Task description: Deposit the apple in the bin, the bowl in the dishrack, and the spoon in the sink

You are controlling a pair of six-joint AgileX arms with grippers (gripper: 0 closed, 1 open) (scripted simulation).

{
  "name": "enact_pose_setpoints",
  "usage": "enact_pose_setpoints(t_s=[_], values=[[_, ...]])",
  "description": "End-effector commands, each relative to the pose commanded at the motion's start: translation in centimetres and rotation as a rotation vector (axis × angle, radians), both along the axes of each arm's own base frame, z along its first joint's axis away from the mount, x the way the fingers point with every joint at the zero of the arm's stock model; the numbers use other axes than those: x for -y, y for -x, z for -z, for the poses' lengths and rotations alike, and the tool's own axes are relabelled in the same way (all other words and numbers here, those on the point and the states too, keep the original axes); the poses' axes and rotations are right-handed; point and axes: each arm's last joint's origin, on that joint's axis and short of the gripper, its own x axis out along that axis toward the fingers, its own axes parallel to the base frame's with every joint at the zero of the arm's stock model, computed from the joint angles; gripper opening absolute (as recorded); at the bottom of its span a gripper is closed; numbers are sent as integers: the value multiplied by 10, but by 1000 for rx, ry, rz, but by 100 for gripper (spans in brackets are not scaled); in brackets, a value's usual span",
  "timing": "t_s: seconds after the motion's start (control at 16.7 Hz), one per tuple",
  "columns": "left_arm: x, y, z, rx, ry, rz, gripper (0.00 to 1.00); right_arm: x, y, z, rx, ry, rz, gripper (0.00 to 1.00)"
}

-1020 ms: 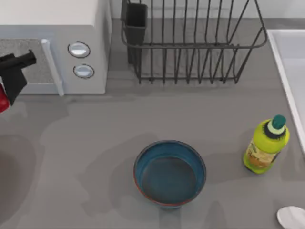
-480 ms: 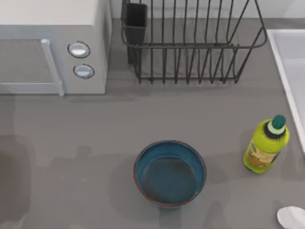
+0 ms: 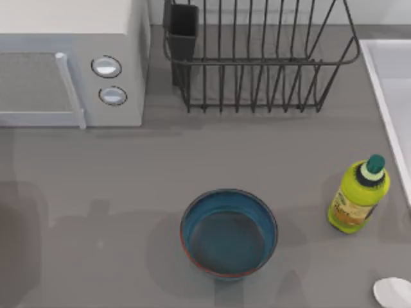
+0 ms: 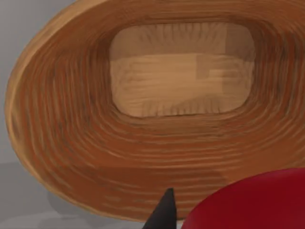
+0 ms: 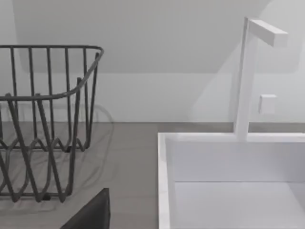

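Closest to the left wrist camera: the apple (image 4: 252,202), glossy red, pressed against the dark tip of the left claw (image 4: 164,213). Held there in the claw's grip, above the bin (image 4: 71,143). Beyond the apple, the bin's open mouth: a ribbed, wood-brown oval basket with a paler flat bottom.

At the near edge of the table (image 3: 128,167) in the top view, far right: the spoon (image 3: 393,292), pale and rounded, lying flat and cut off by the corner. A little farther in, near the middle: the bowl (image 3: 228,233), upright, teal inside with a reddish-brown rim, well apart from the spoon. To the right and slightly farther back: a yellow-green bottle (image 3: 358,196) with a dark green cap, just beside the rim of the sink (image 3: 385,96). At the far left: a white microwave (image 3: 70,64) with two round knobs. At the far middle: the dishrack (image 3: 257,61), black wire, its dark cutlery cup (image 3: 182,29) at the left corner next to the microwave.

In the right wrist view, a dark part of the right claw (image 5: 90,214) low in the foreground; wide or narrow, cannot tell. Past it, the dishrack's end bars and the sink's white basin side by side, with a white tap (image 5: 245,76) standing at the basin's back rim.
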Motion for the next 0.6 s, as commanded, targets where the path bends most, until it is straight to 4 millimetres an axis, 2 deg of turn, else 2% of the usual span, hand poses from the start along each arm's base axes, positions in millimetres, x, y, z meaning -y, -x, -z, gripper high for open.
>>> enact_pose_setpoints(t_s=[0.12,0.48,0.6], values=[[0,-1,10,-3,2,1,0,0,0,0,0,0,0,100],[-1,-5,62,8,-4,-4,0,0,0,0,0,0,0,100],[-1,-5,69,2,0,-8,0,0,0,0,0,0,0,100]])
